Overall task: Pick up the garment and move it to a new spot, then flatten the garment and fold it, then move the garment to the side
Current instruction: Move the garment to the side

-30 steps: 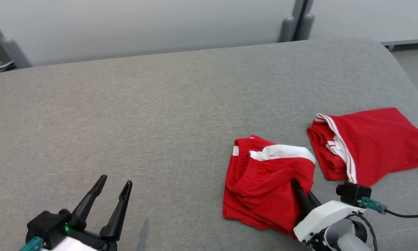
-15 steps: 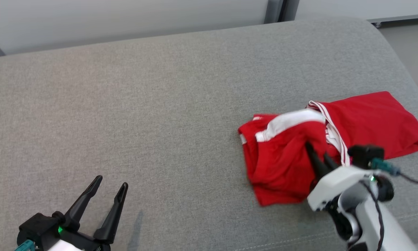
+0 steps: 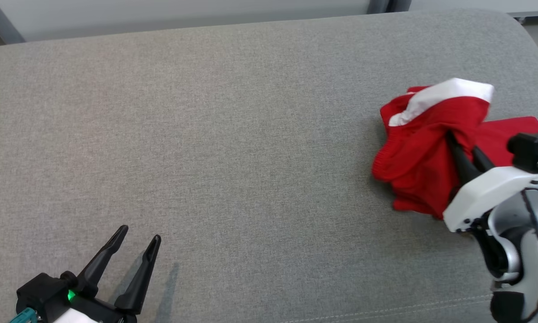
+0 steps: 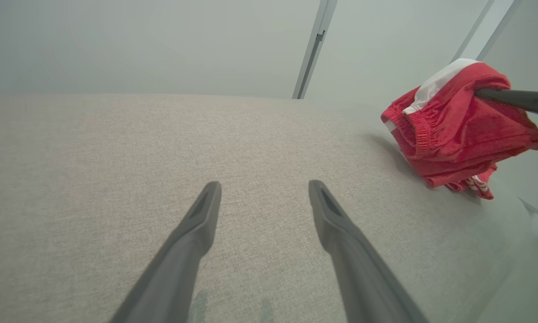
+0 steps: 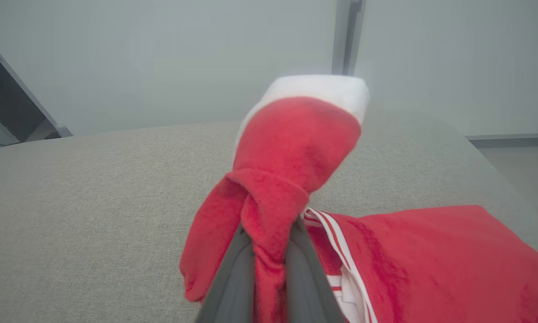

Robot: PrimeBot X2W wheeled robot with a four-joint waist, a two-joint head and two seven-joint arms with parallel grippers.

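Right wrist view: right end effector (image 5: 269, 231) clamped on the red garment (image 5: 291, 143), lifted near the cushion's (image 5: 94, 202) right edge over another folded garment (image 5: 430, 264); left end effector (image 3: 141, 233) spread wide, empty. Lower fully before releasing.

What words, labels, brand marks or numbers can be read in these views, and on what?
None readable. The red shorts in the right hand bear plain white bands, no print; the second red garment, grey cushion and left hand carry no lettering.
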